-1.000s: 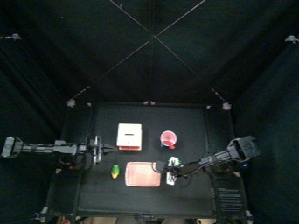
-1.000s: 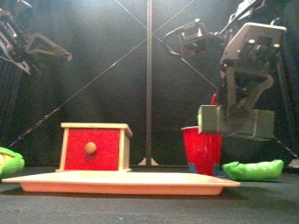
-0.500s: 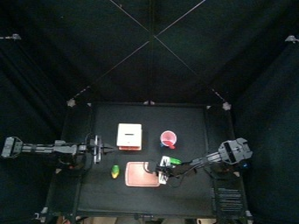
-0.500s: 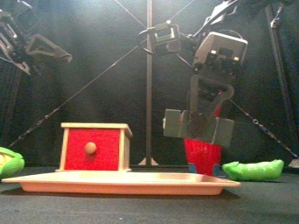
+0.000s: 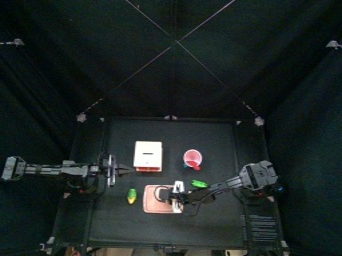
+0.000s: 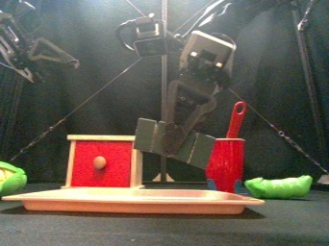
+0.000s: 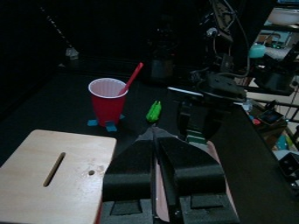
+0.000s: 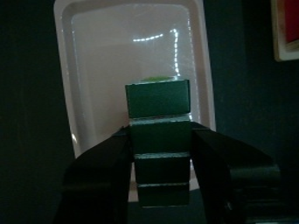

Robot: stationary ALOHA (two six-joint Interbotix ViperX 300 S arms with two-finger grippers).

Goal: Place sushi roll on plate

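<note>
The sushi roll (image 8: 160, 98) is gripped between the jaws of the right hand (image 6: 176, 142), which stand wide apart around it. The roll is held above the plate (image 5: 154, 206), clear of its face, over the part of the plate toward 3 o'clock in the top view. The plate lies a little toward 6 o'clock from the middle of the surface (image 5: 120, 135). A white-and-pink box (image 5: 147, 155) is located at 11 o'clock from the plate, and a red cup (image 5: 194, 158) at 1 o'clock. A green piece (image 5: 197, 185) lies just beside the plate at 2 o'clock; a yellow-green piece (image 5: 131, 195) lies at 9 o'clock. The left hand (image 7: 156, 136) is parked closed at the 9 o'clock side of the surface.
</note>
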